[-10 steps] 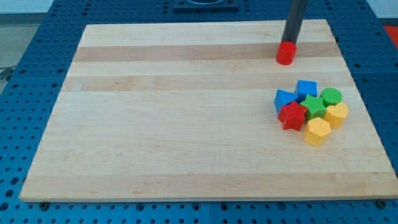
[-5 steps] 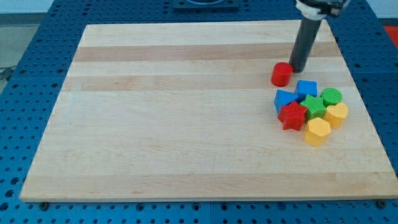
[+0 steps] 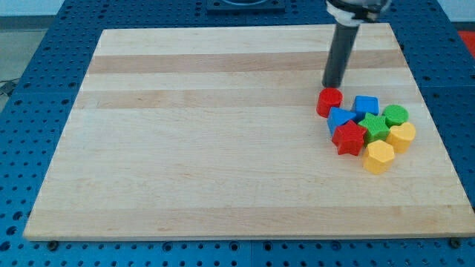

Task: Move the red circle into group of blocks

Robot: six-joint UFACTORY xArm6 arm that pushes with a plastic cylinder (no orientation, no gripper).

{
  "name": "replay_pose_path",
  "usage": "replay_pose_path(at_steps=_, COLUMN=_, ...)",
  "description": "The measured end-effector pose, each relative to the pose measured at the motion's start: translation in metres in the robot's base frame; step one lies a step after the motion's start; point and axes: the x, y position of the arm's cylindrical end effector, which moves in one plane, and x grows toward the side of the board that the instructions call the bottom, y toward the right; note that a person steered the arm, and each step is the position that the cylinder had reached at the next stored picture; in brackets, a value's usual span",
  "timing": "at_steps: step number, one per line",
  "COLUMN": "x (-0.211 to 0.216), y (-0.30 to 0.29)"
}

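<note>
The red circle (image 3: pixel 329 101) stands at the upper left edge of the cluster of blocks on the view's right, touching the blue block (image 3: pixel 341 119) below it. My tip (image 3: pixel 331 86) rests just above the red circle, at its top edge. The cluster holds a blue cube (image 3: pixel 366 107), a green star (image 3: pixel 376 127), a green circle (image 3: pixel 396 115), a red star (image 3: pixel 349 138), a yellow block (image 3: pixel 402 136) and a yellow hexagon (image 3: pixel 378 156).
The wooden board (image 3: pixel 223 133) lies on a blue perforated table (image 3: pixel 30 74). The cluster sits close to the board's right edge.
The red circle has slid down and left from near the board's top into contact with the cluster. My tip followed it down, moved right of it, then came back above it.
</note>
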Motion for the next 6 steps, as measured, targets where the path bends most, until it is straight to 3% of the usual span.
replay_pose_path(at_steps=2, x=0.056, y=-0.039)
replay_pose_path(at_steps=6, x=0.052, y=-0.019)
